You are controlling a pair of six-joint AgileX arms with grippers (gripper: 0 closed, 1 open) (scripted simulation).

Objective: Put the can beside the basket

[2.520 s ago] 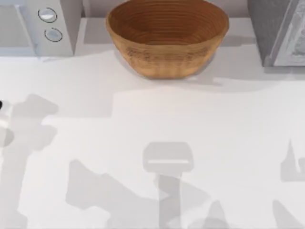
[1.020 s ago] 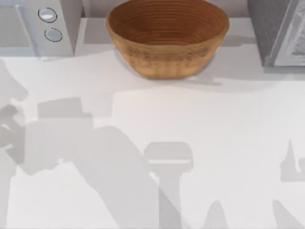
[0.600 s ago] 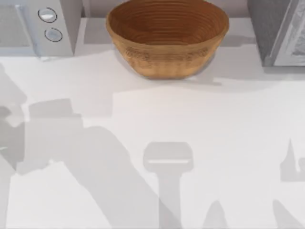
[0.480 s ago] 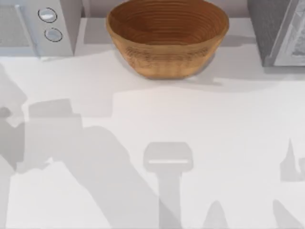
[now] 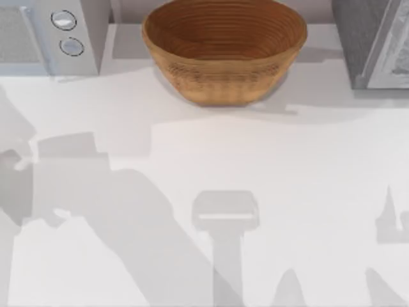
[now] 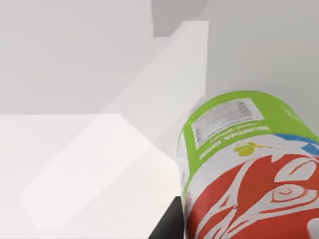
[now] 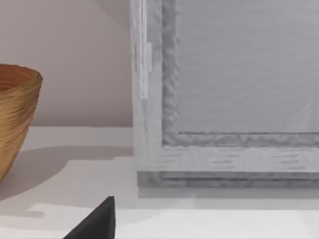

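— One can [image 6: 249,169], and it fills the space right in front of the left tool: red with white swirls nearer the camera, lime-green with a printed label at the far end. A dark finger [image 6: 167,226] sits touching its side, so I judge the tool is clamped on the can, though the fingertips themselves are hidden.

— So which step?

— Carrying, I'd say. The can hangs above pale worktop [image 5: 287,192], well apart from the basket [image 5: 223,51] (golden-brown, ribbed coils inside, at the worktop's far edge).

— And next?

— Bring the can across to bare worktop just beside the basket, set it down upright, then let go. As for the right tool, I cannot tell its state.
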